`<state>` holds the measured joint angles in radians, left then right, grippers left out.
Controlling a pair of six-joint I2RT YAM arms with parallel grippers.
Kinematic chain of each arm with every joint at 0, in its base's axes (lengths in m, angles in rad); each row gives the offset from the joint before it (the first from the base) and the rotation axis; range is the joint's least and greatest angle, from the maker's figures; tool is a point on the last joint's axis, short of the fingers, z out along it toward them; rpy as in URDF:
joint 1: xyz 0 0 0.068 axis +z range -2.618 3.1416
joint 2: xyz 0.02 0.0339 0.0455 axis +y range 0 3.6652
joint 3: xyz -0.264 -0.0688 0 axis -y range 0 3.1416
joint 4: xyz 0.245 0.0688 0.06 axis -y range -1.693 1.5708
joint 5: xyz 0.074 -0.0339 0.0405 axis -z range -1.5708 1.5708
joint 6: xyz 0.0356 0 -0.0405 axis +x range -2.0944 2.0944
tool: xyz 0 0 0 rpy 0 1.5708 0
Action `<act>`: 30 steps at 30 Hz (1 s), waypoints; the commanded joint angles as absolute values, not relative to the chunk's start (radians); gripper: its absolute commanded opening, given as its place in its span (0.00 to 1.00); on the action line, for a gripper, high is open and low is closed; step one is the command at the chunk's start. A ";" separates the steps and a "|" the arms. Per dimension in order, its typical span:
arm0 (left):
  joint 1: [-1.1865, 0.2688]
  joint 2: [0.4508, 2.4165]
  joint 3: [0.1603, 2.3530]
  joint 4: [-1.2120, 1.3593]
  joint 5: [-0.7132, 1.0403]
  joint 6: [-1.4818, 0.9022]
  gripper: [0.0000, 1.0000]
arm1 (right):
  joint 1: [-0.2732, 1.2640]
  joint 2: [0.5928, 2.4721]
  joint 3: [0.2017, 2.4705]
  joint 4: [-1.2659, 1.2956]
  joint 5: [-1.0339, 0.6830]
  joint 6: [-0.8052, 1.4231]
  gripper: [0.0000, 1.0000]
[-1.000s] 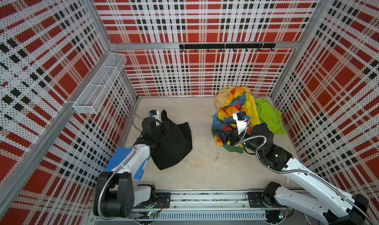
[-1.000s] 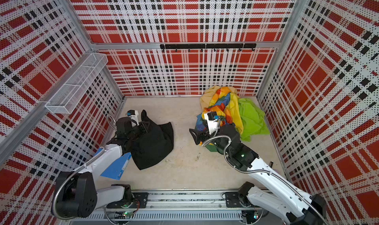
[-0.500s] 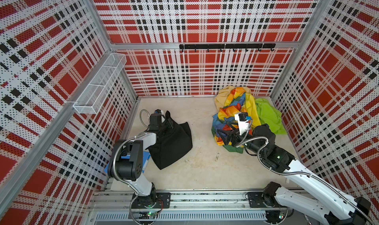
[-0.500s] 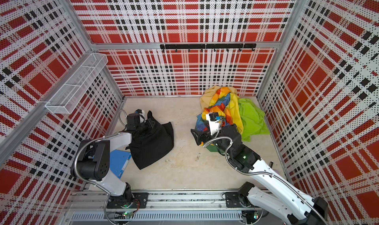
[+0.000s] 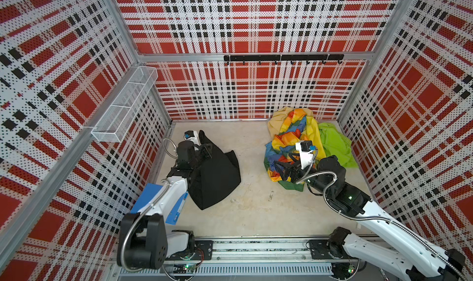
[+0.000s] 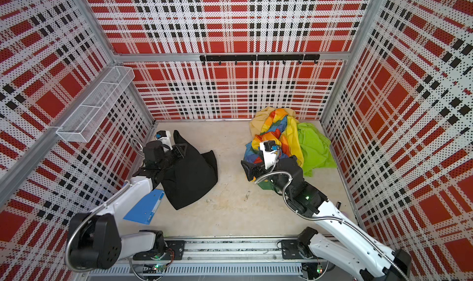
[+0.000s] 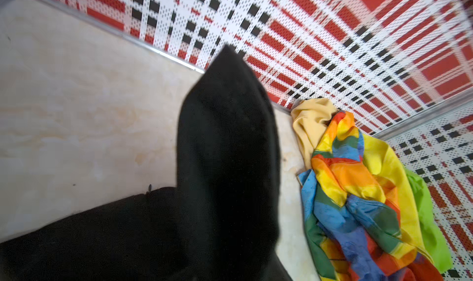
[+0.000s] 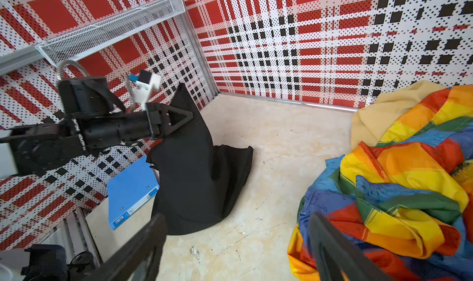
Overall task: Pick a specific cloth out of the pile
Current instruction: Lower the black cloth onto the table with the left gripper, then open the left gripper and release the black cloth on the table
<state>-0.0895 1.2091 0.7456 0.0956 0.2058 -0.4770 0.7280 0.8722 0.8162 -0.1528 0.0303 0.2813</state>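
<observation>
Plain matte black cloth [image 5: 217, 174]: left of centre in both top views, tented to a peak pinched in the left gripper [image 8: 185, 118], well apart from the heaped pile [image 5: 294, 141] of rainbow, lime and pale yellow cloths at right of centre. Right gripper [image 5: 283, 169]: jaws spread wide, empty, at the pile's lower-left edge. Flat blue folder [image 6: 143, 208]: beside the black cloth.

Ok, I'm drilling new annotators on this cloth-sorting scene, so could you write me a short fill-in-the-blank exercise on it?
1. The left claw holds the black cloth near the ____ binder.
2. The right claw stands ____ at the edge of the rainbow cloth.
3. The pile shows ____ cloths: rainbow, lime green and pale yellow.

Missing words: blue; open; three.
</observation>
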 commanded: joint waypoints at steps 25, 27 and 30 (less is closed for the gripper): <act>-0.195 1.629 0.621 0.273 0.155 -0.644 0.18 | 0.726 0.844 0.821 -0.169 0.067 0.276 0.93; -0.180 1.684 0.667 0.291 0.155 -0.638 0.18 | 0.727 0.839 0.821 -0.174 0.071 0.276 0.93; -0.144 1.757 0.738 0.327 0.157 -0.635 0.18 | 0.727 0.828 0.821 -0.187 0.082 0.276 0.93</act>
<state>-0.1761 1.7088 0.6899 0.2611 0.1616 -0.6357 0.7280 0.8509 0.8146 -0.1936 0.0586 0.2813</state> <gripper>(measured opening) 0.176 0.929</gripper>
